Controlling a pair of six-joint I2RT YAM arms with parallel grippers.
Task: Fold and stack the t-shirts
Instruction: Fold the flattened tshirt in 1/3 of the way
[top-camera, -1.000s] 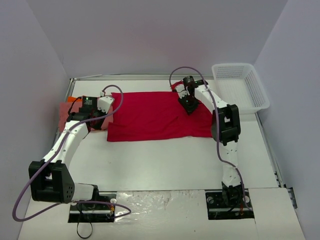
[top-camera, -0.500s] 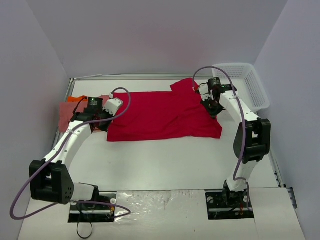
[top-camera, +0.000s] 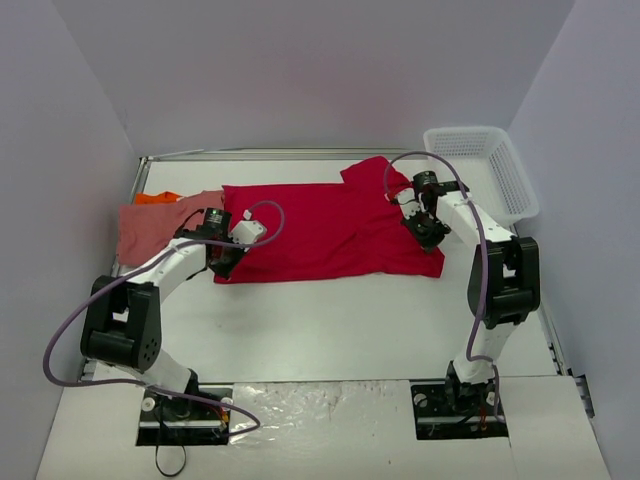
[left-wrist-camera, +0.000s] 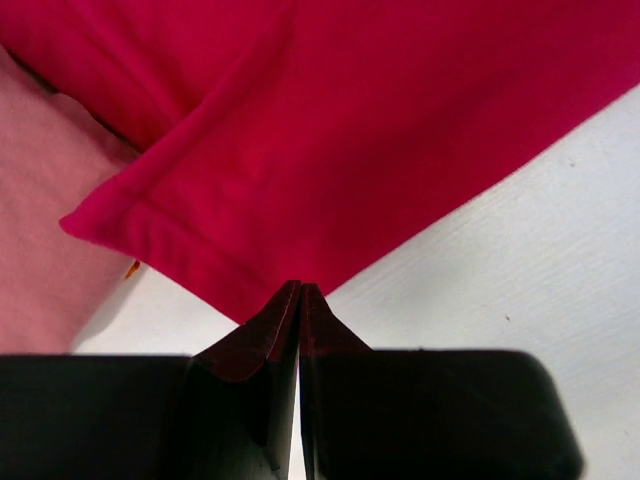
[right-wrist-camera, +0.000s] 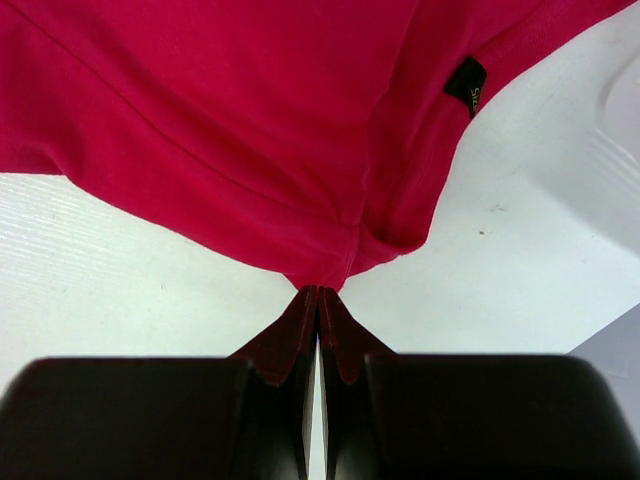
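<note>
The bright red t-shirt (top-camera: 320, 230) lies spread across the far half of the table, one sleeve sticking out at the back right. My left gripper (top-camera: 225, 262) is shut on its near left corner; the left wrist view shows the tips (left-wrist-camera: 300, 290) pinching that corner of the red cloth (left-wrist-camera: 380, 130). My right gripper (top-camera: 433, 238) is shut on the shirt's right edge; in the right wrist view the cloth (right-wrist-camera: 230, 110) bunches into the closed tips (right-wrist-camera: 318, 292). The salmon pink shirt (top-camera: 150, 225) lies at the left, partly under the red one, and shows in the left wrist view (left-wrist-camera: 50, 230). The orange shirt (top-camera: 155, 198) peeks out behind it.
A white mesh basket (top-camera: 480, 185) stands at the back right, close to the right arm. A black label (right-wrist-camera: 465, 85) is sewn to the red shirt's hem. Purple cables loop over both arms. The table's raised rim (top-camera: 140, 190) runs along the left side.
The right gripper pulled the shirt's right side outward to the right, unfolding it so a sleeve now shows. The left gripper moved nearer and rightward along the shirt's left edge to its near corner.
</note>
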